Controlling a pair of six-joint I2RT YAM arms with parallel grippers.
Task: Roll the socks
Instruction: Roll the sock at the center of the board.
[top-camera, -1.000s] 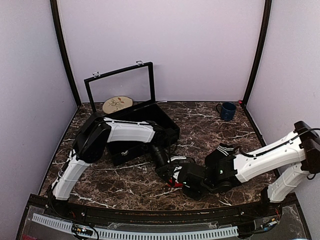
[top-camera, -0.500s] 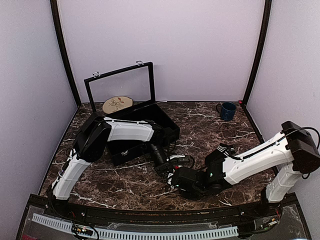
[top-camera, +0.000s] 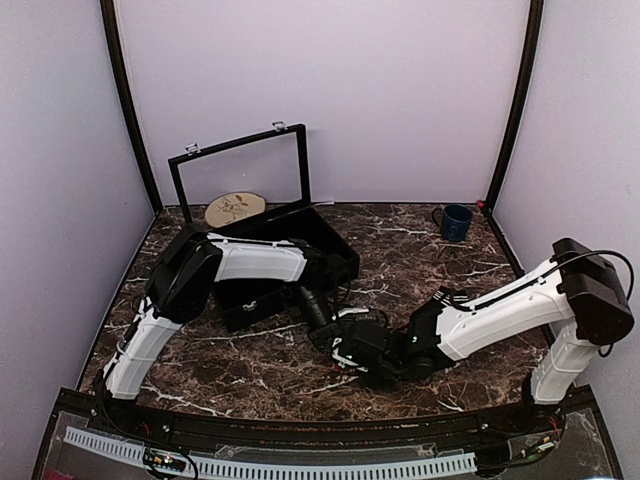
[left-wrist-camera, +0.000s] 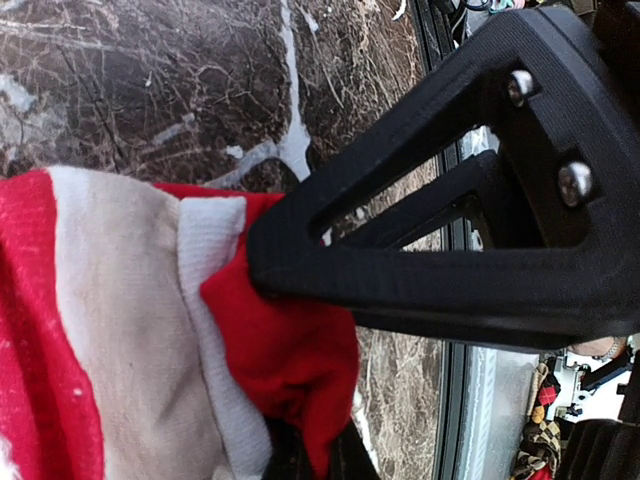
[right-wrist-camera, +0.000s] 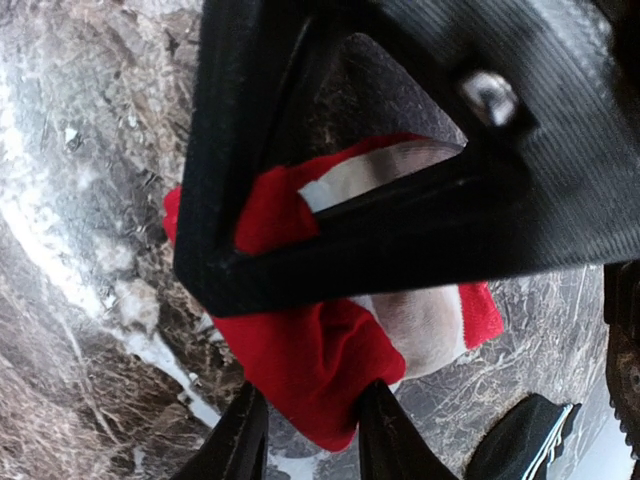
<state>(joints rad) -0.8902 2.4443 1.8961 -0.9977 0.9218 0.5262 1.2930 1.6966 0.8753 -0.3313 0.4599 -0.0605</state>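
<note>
The red sock (left-wrist-camera: 110, 330), red with white bands, lies on the marble table. My left gripper (left-wrist-camera: 285, 365) is shut on a red fold of it, seen in the left wrist view. My right gripper (right-wrist-camera: 300, 345) is shut on another red fold of the same sock (right-wrist-camera: 300, 370). In the top view the left gripper (top-camera: 328, 335) and the right gripper (top-camera: 362, 352) meet at the table's middle front and hide the red sock. The black sock (top-camera: 446, 299) with white stripes lies just right of them, partly under my right arm; it also shows in the right wrist view (right-wrist-camera: 520, 445).
An open black case (top-camera: 300, 235) with its raised lid (top-camera: 240, 165) stands behind the left arm. A round wooden plate (top-camera: 235, 208) lies behind it. A blue mug (top-camera: 456, 222) stands at the back right. The table's front rail runs close below the grippers.
My right gripper has moved left and a little away from the front edge, up against my left gripper. The red patch seen under it before is now covered. The left arm has barely moved.
</note>
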